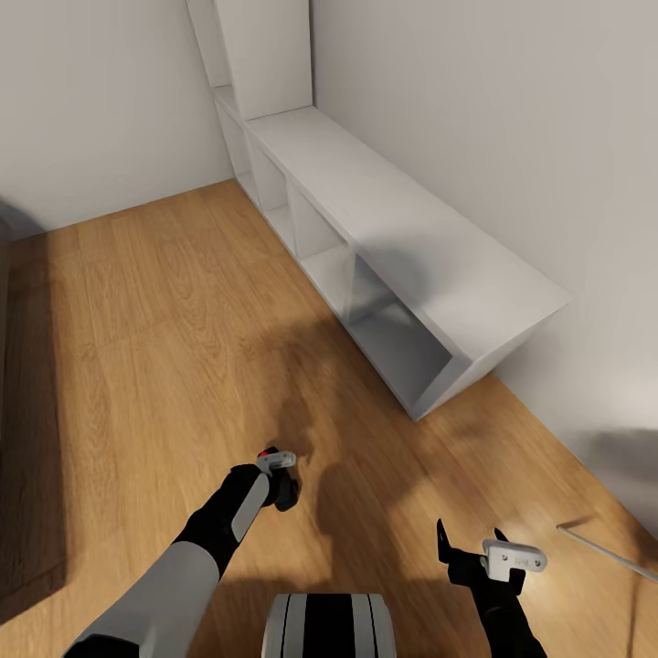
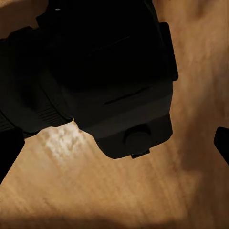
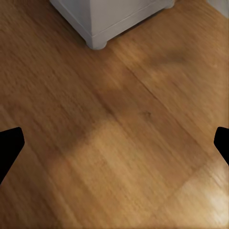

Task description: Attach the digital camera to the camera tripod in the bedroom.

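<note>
The digital camera (image 1: pixel 286 491), small and black with a red button on top, rests on the wood floor beneath my left gripper. My left gripper (image 1: pixel 276 470) is open over it. In the left wrist view the camera's dark body (image 2: pixel 109 71) sits close in front of the lens, with the floor beneath. My right gripper (image 1: pixel 471 541) stands open and holds nothing, low over the floor; its fingertips (image 3: pixel 9 150) show wide apart. A thin silver rod (image 1: pixel 608 551), apparently one leg of the camera tripod, enters at the lower right. The tripod's head is out of view.
Low white cube shelving (image 1: pixel 411 247) runs along the right wall, with a taller white unit (image 1: pixel 265 55) in the far corner. A corner foot (image 3: pixel 98 44) of another white cabinet shows in the right wrist view. Light wood floor (image 1: pixel 155 320) spreads to the left, with a dark shadow at the left edge.
</note>
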Robot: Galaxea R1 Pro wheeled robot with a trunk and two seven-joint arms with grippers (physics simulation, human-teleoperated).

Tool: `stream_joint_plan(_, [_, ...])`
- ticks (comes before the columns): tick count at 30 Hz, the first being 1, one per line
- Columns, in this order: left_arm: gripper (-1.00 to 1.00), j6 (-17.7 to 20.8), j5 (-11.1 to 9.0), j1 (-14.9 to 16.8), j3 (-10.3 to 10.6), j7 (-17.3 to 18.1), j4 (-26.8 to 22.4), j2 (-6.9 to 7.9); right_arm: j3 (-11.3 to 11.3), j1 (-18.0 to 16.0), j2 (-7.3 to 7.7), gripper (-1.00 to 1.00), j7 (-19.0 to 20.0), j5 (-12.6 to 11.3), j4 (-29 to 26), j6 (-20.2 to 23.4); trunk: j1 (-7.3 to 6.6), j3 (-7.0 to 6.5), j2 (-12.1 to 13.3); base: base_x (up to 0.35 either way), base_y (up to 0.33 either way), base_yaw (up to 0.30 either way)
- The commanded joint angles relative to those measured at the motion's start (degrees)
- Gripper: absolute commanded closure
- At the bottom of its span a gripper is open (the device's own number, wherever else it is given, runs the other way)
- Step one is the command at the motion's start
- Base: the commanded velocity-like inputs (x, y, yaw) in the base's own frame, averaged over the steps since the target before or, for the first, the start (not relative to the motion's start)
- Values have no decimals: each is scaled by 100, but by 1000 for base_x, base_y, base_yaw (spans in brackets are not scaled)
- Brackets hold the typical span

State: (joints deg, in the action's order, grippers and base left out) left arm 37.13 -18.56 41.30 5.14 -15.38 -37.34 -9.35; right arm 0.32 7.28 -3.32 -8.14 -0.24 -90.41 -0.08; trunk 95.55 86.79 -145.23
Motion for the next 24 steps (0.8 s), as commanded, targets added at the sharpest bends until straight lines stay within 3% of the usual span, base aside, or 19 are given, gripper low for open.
stream_joint_plan(1, [-100,16,-60,1,22,-52,-6,3,3,2,-1,-100,-21,-3,-4,-1,-1,3,-1,0,0,0])
stream_joint_plan(4, [-100,14,-60,1,22,-52,-3,3,3,2,0,-100,-21,-3,-10,-1,-1,3,-1,0,0,0])
stream_joint_plan(24, [-100,14,-60,1,22,-61,4,3,3,2,0,-100,-21,-3,-12,-1,51,446,-28,0,0,0])
